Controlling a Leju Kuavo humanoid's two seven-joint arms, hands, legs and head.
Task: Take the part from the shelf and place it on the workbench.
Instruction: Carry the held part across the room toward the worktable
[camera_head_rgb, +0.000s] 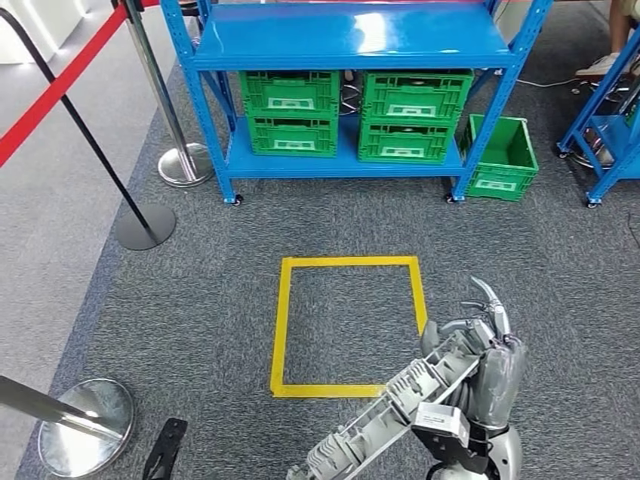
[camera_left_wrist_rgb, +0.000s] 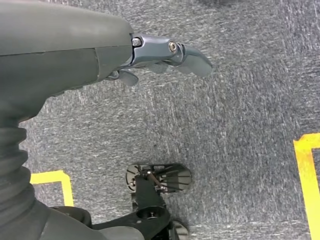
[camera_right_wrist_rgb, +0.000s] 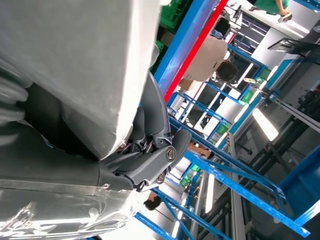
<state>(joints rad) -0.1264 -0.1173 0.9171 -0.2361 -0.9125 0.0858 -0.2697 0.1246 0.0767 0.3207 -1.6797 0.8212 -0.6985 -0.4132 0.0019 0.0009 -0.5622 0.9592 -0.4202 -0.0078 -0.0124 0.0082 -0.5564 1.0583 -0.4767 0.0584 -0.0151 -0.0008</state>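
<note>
One long grey ribbed part (camera_head_rgb: 392, 410) lies slantwise in the right robot hand (camera_head_rgb: 483, 345), low on the right of the head view, over the grey carpet (camera_head_rgb: 189, 300). The hand's fingers are curled around its upper end, gripping it, and a white label sits near the wrist. In the right wrist view the same hand (camera_right_wrist_rgb: 151, 160) presses its dark fingers against the pale, shiny face of the part (camera_right_wrist_rgb: 86, 65).

Just beside the held part, on the floor, a square of yellow tape (camera_head_rgb: 281, 320) is outlined. Beyond it stands the blue shelf (camera_head_rgb: 347, 40); four green crates (camera_head_rgb: 290, 110) are stacked in pairs on its lowest level, and a fifth green crate (camera_head_rgb: 502, 155) sits on the carpet by its right leg. To the left, a red barrier belt (camera_head_rgb: 60, 85) runs between metal posts with round bases (camera_head_rgb: 83, 425).

The left robot hand (camera_left_wrist_rgb: 166, 52) hangs over the carpet with its dark fingers stretched out and nothing in them. A person in a pale shirt (camera_right_wrist_rgb: 209, 55) stands among blue racks in the right wrist view.
</note>
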